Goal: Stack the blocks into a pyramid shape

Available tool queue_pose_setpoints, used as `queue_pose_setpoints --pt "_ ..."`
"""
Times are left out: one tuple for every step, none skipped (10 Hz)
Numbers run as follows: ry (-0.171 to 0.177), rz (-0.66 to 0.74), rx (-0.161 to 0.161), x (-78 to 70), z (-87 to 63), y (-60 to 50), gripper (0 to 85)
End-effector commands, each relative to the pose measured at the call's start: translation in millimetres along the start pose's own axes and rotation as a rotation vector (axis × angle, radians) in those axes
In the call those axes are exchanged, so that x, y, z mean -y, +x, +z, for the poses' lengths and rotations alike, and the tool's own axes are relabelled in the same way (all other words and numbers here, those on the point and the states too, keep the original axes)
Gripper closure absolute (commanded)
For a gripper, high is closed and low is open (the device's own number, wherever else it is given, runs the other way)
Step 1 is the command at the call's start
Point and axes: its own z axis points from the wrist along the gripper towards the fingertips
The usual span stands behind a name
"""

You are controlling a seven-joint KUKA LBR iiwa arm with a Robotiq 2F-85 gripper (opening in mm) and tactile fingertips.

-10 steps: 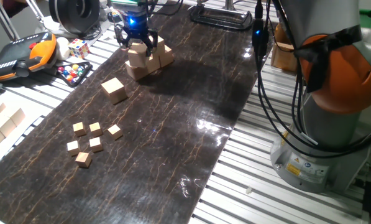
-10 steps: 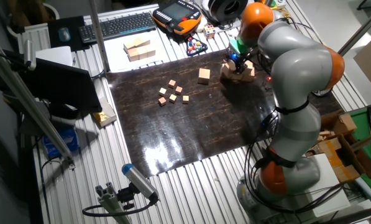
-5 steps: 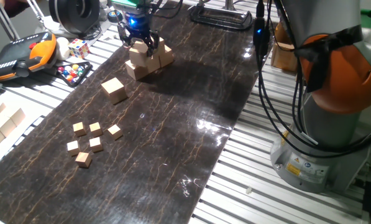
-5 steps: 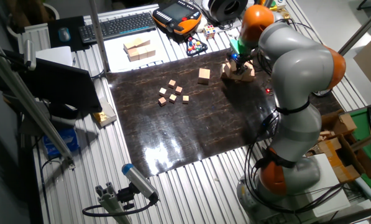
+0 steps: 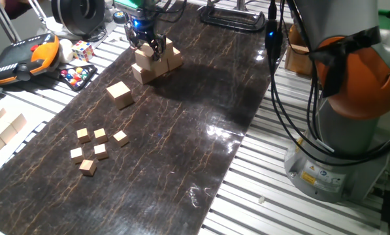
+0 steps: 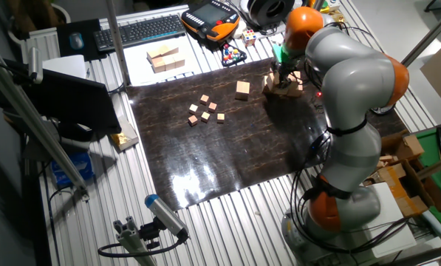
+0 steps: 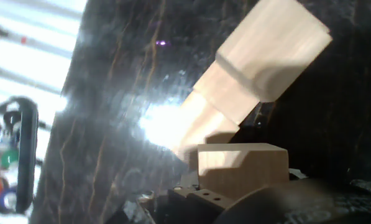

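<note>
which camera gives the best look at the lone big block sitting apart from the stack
One fixed view: the lone block sits large and unobstructed on the dark mat. The other fixed view shows it smaller; the hand view misses it.

One fixed view sits low and near, looking along the dark mat [image 5: 181, 124] toward the gripper [image 5: 146, 44] at its far end. The other fixed view looks down from high, farther off, sharing mat and gripper [image 6: 282, 77]. The hand view stares closely down at blocks [image 7: 260, 68] below.

Light-tan blocks [image 5: 153, 61] upper centre, plain wood. Mat [image 5: 181, 130] dark brown, marbled with thin veins. Puzzle cube [image 5: 82, 50] multicoloured, upper left.
</note>
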Motion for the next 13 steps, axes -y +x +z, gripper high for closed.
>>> queue_pose_setpoints --pt "0.019 0.663 0.066 0.1 0.0 -0.2 84.3" --pt "0.027 0.683 0.088 0.1 0.0 -0.2 84.3" --pt "0.033 0.697 0.107 0.1 0.0 -0.2 84.3" --pt "0.041 0.7 0.095 0.1 0.0 -0.2 84.3" --pt "0.048 0.677 0.092 0.1 0.0 -0.2 84.3" --pt "0.052 0.666 0.083 0.1 0.0 -0.2 84.3" --pt "0.055 0.649 0.078 0.1 0.0 -0.2 84.3" --pt "0.062 0.623 0.07 0.1 0.0 -0.2 84.3" --pt "0.062 0.596 0.067 -0.4 0.4 -0.3 84.3" --pt "0.067 0.578 0.068 -0.9 1.4 0.4 84.3" --pt "0.075 0.561 0.07 -1.3 1.7 0.1 84.3" --pt "0.085 0.544 0.067 -2.5 2.8 -0.5 84.3" --pt "0.088 0.52 0.065 -2.9 3.1 -0.7 84.3"
